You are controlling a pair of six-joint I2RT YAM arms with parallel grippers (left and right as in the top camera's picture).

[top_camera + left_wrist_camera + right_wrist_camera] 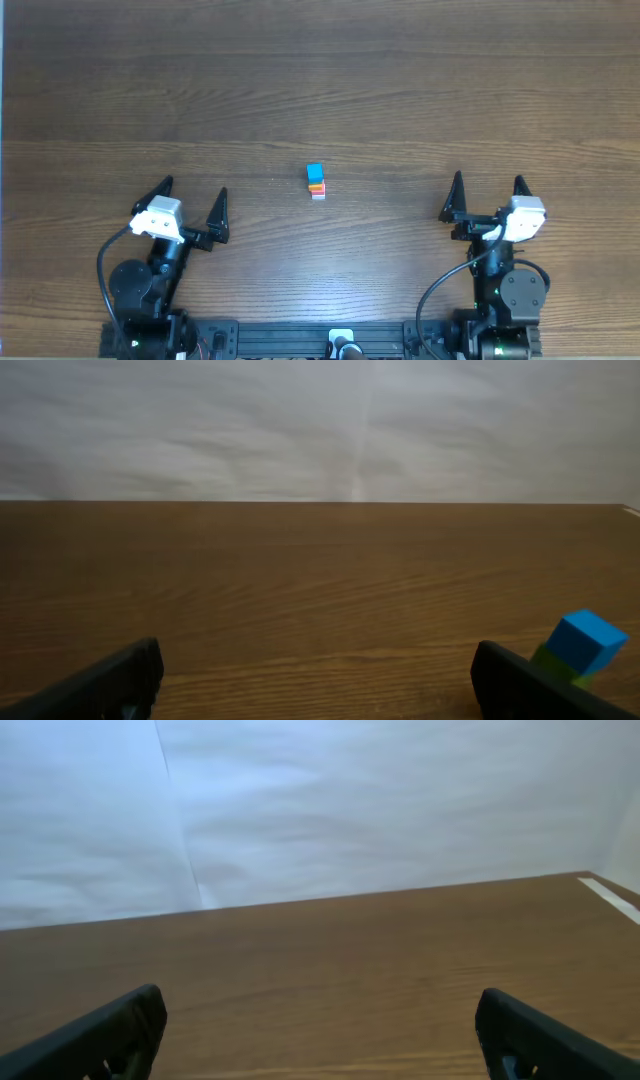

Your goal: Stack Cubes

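A small stack of cubes is seen standing near the middle of the bench, well apart from every edge, with a blue cube on top. The layers beneath are too small to be told apart with confidence. An orange one and a pale one seem to be shown from above, while a greenish face is glimpsed under the blue in the left wrist view. The left gripper is held high towards the near left corner and the right gripper towards the near right corner, each well apart from the stack. The fingers of both are spread wide, and nothing is pinched between them.

The stacking is judged to be finished or very nearly so, since no loose cube is seen on the bench. The step in hand is therefore taken to be leaving the tower undisturbed. This is best done if both arms are held off to the sides, no sweep is made across the middle, and the bench is not jarred. Should a further cube be called for, it would need to be lowered straight down, centred on the blue top, and released only once it is resting flat.

The bench is of dark brown wood with a fine grain running along its length. Behind its far edge a plain white backdrop is hung, faintly creased.
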